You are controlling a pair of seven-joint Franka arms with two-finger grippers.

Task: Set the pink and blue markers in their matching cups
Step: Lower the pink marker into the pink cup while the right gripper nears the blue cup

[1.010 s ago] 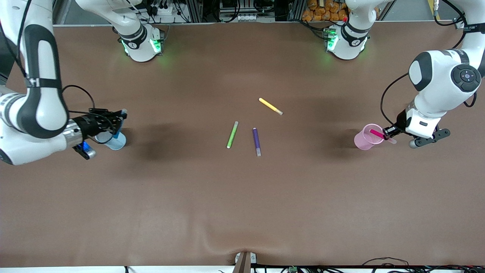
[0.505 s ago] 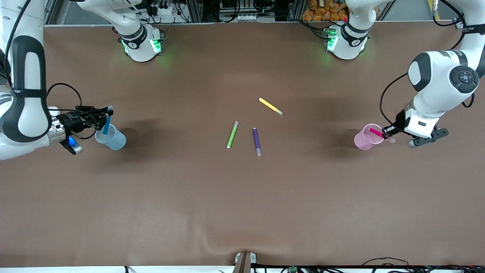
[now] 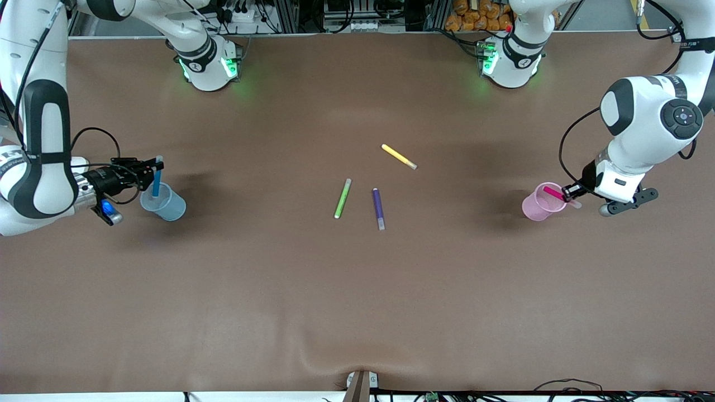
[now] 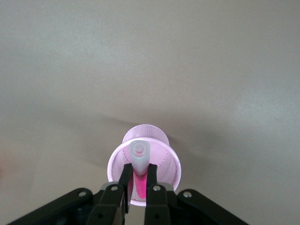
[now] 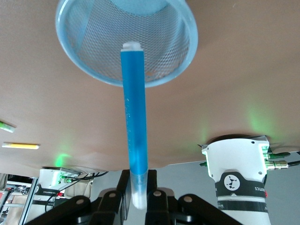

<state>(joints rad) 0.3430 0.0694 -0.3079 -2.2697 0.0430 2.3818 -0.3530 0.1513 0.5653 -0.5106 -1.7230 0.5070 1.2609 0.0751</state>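
Right gripper [image 3: 155, 167] drew back toward its end of the worktop [image 3: 357, 290], jaws pinching the blue marker [image 3: 157, 180] over the blue cup [image 3: 163, 204]. Left gripper [image 3: 568, 192] barely moved, jaws pinching the pink marker [image 3: 554, 194], tip inside the pink cup [image 3: 540, 202]; both releases seemed near.

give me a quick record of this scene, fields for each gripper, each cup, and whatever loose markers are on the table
left gripper: over pink cup, jaws shut on pink marker
right gripper: over blue cup, jaws shut on blue marker
pink marker: lower end inside pink cup
blue marker: lower end at the mouth of blue cup
loose markers: yellow marker, green marker, purple marker, lying mid-table
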